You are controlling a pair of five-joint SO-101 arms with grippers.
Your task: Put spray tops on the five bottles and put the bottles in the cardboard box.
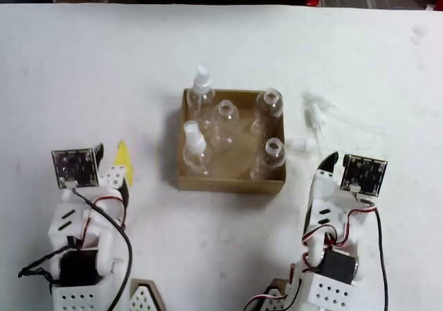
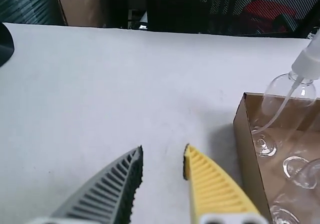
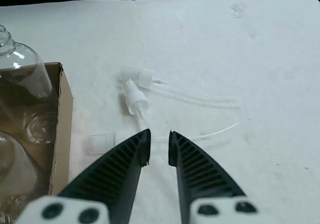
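A cardboard box (image 1: 232,184) stands mid-table with five clear bottles upright inside. Two bottles (image 1: 200,89) (image 1: 194,147) on its left side wear white spray tops. The other three (image 1: 225,114) (image 1: 268,107) (image 1: 273,153) have bare necks. Loose spray tops (image 1: 315,109) with thin tubes lie on the table right of the box, and a small white piece (image 1: 302,145) lies nearer the box. My left gripper (image 2: 162,156) is open and holds nothing, left of the box. My right gripper (image 3: 158,136) is slightly open with nothing in it, just short of the loose spray tops (image 3: 134,97).
The box's near corner (image 2: 242,129) rises close to my left gripper's yellow finger (image 2: 210,189). The box wall (image 3: 62,119) stands beside my right gripper. White tabletop stretches around both arms. Dark floor and clutter lie past the table's far edge (image 1: 221,5).
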